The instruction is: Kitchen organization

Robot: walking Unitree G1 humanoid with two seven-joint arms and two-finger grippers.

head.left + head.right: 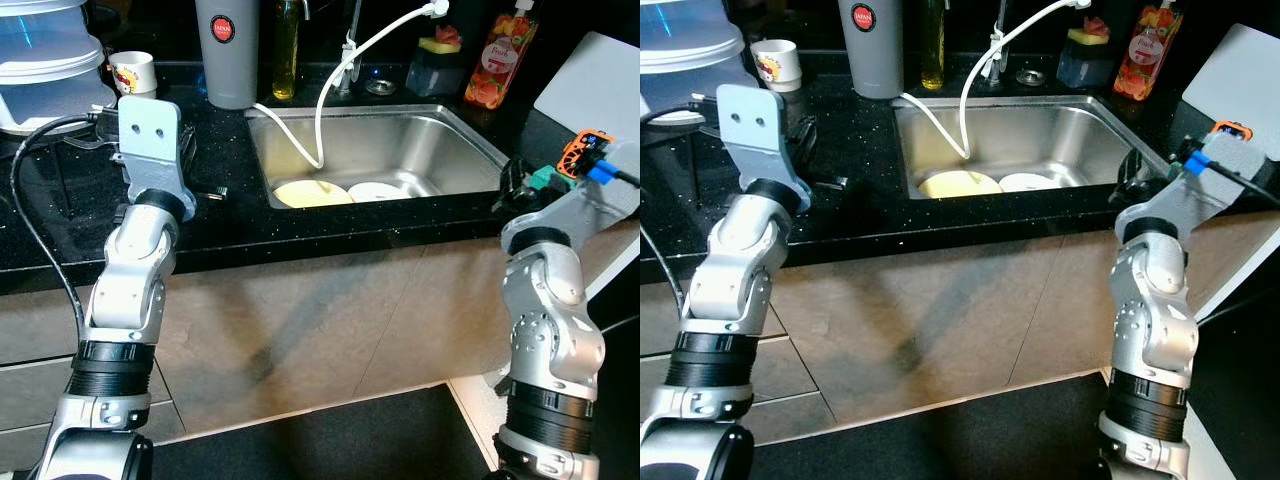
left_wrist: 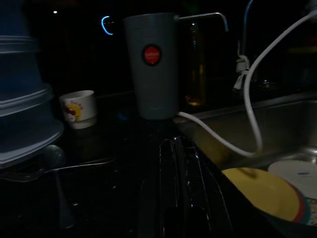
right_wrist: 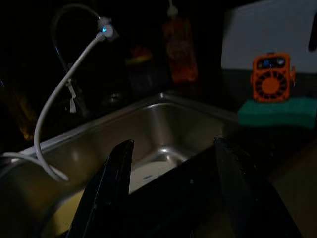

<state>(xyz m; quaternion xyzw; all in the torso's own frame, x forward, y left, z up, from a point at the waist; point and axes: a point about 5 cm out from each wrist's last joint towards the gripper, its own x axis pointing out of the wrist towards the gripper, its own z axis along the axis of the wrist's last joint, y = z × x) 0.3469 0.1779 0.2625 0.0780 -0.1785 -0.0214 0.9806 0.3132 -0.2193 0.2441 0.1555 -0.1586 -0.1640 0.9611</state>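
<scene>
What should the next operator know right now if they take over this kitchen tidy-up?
Left gripper: over the black counter left of the sink, fingers together, holding nothing.
Right gripper: at the sink's front right corner, fingers open, holding nothing.
Things: yellow plate and white plate lie in the sink, white hose trailing into it. Grey tumbler and small printed cup stand on the counter behind the left arm; a spoon lies near them.
Done: nothing visibly picked up.
Left: probably the plates first, then the counter items.
</scene>
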